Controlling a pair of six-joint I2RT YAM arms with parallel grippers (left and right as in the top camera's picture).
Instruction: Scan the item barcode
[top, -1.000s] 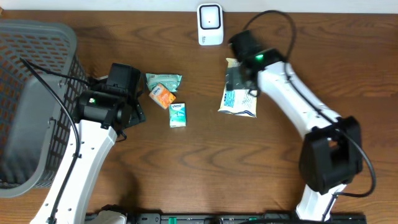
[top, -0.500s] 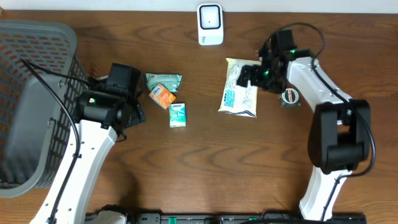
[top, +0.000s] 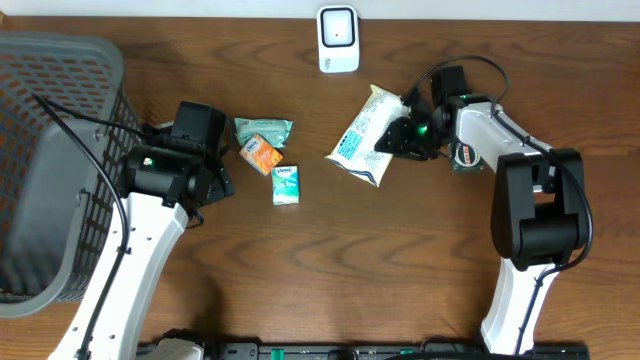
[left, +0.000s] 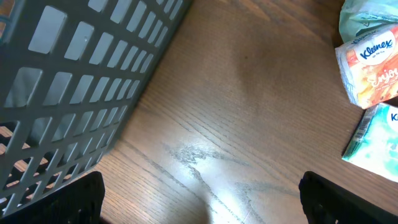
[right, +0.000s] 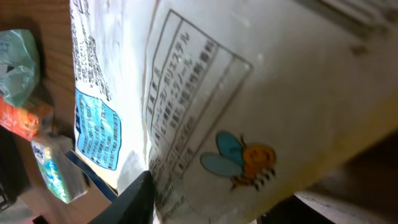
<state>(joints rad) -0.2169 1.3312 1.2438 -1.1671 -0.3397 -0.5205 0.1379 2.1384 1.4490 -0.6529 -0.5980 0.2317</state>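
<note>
One table (top: 330, 260) carries one basket (top: 70, 45), one scanner (top: 338, 38), one large white bag (top: 362, 135), three small packs and one small round thing (top: 466, 156) too small to identify.

The right gripper (top: 402, 136) is pinching the near edge of the bag. The bag lies slanted and stretches away from the fingers toward the small packs. The scanner stands apart from this gripper, up by the far edge of the table. The round thing sits just behind the gripper, beside its wrist.

The left gripper (left: 199, 202) is spread wide with nothing between its fingers. The basket wall is close on one side of it. The green pack (top: 262, 128), orange pack (top: 263, 154) and teal pack (top: 287, 185) cluster just off its other side.

Only the overhead view shows the scanner, the round thing and both arms together. Only the right wrist view shows the bag's print up close: a boxed block of text, a small bee drawing and a blue panel, with one dark finger against the lower edge. The three packs also show there, beyond the bag. The left wrist view alone makes the word Kleenex readable on the orange pack. It shows neither the bag nor the scanner.
</note>
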